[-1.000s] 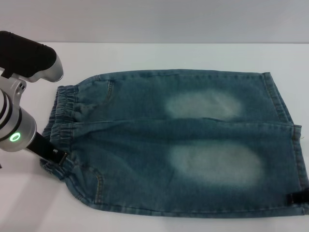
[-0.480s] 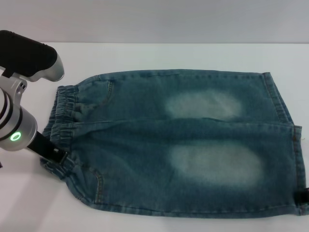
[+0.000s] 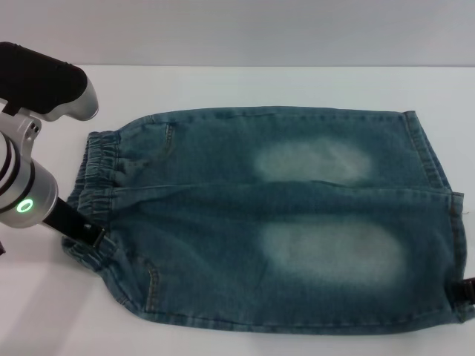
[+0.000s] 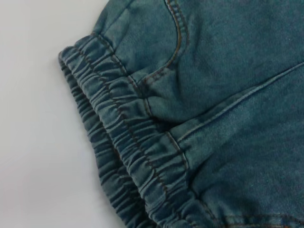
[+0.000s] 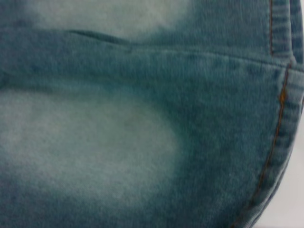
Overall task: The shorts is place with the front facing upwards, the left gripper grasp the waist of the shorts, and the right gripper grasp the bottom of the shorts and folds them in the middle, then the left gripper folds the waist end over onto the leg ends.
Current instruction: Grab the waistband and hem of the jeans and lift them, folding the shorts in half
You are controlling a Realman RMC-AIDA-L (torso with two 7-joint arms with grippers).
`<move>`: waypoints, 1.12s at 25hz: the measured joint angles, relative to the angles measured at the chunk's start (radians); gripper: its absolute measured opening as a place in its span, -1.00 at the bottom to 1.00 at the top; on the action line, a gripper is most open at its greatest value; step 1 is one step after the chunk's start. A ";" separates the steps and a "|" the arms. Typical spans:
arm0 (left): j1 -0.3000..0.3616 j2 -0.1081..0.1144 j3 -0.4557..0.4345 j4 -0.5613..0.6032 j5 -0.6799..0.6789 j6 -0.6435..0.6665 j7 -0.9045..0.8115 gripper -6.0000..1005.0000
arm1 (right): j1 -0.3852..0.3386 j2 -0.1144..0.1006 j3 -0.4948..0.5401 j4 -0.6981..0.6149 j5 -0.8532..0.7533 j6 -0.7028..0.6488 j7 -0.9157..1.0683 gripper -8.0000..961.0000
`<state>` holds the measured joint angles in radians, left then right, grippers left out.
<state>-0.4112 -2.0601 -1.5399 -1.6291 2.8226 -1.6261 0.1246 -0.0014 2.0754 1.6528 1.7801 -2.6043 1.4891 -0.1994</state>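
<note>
The shorts [image 3: 274,222] lie flat, waistband touching the left tool [image 3: 80,231]; its grip state unclear.

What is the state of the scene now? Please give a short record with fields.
garment: the shorts, spread flat, not folded
waist: elastic waistband toward the robot's left
hems: the leg ends toward the robot's right
left gripper: the left gripper at the waistband's near corner
right gripper: the right gripper, only a tip visible at the near leg hem
surface: white table

Silver-grey ringed left arm [image 3: 18,182] with green glowing ring light [image 3: 26,207], black-capped housing, black left gripper [image 3: 74,225].
</note>
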 joint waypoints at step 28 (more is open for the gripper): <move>0.096 0.000 -0.139 -0.136 -0.003 0.336 -0.003 -0.93 | -0.012 0.004 0.105 0.183 -0.071 -0.410 -0.031 -0.99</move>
<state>-0.3151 -2.0599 -1.6793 -1.7654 2.8192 -1.2898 0.1215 -0.0134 2.0791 1.7577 1.9628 -2.6750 1.0794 -0.2302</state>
